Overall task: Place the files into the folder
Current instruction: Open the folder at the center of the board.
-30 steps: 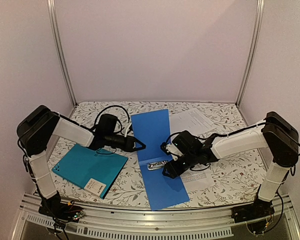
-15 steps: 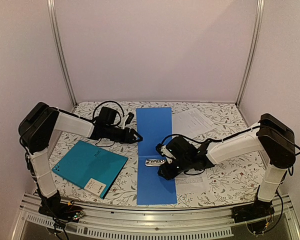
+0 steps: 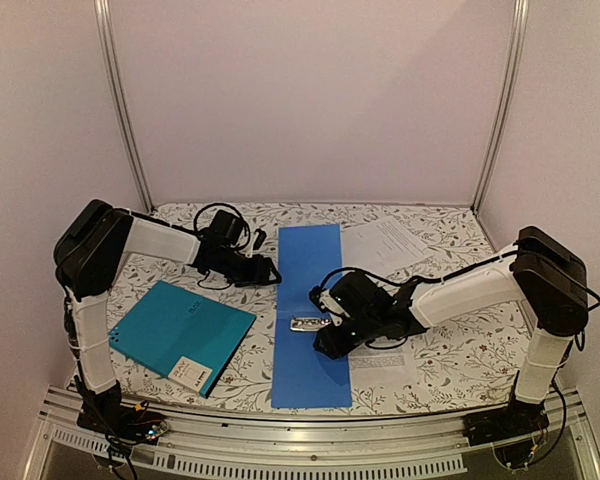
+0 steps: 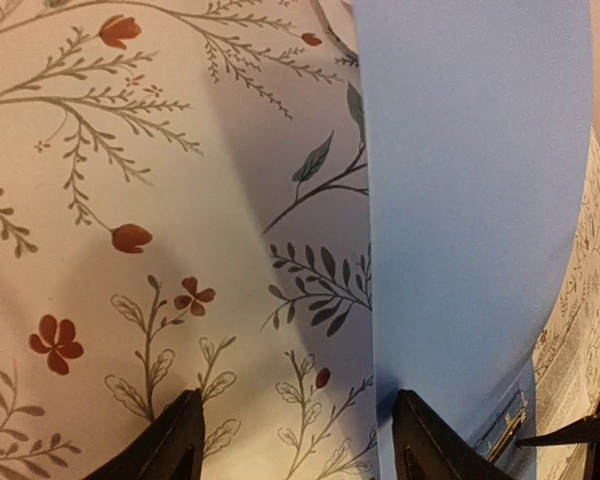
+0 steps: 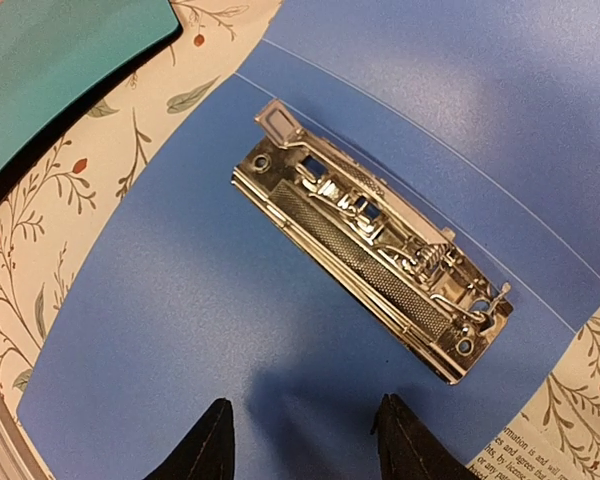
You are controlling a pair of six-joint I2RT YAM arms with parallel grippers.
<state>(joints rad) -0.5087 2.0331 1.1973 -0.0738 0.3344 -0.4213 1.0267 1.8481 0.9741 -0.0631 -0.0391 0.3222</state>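
Note:
The folder [image 3: 180, 335], teal with a white label [image 3: 192, 371], lies closed at the front left; its corner also shows as the folder [image 5: 60, 70]. A plain blue folder [image 3: 310, 300] lies open and flat in the middle, with a metal clip [image 3: 308, 324] on its spine. My left gripper [image 3: 270, 272] is open over the cloth at the blue cover's left edge [image 4: 460, 200], holding nothing. My right gripper [image 3: 325, 345] hovers open just in front of the clip [image 5: 370, 235], empty. One file [image 3: 385, 243] lies at the back right. Another file [image 3: 385, 362] lies partly under the right arm.
A floral cloth [image 3: 450, 340] covers the table. Pale walls and two metal posts [image 3: 120, 110] close in the back and sides. A metal rail [image 3: 300, 455] runs along the near edge. Black cables [image 3: 220, 215] loop off the left wrist.
My left gripper opened, let go of the blue cover and drew back left. The blue folder swung from slanted to straight and lies flat. My right gripper shifted a little left.

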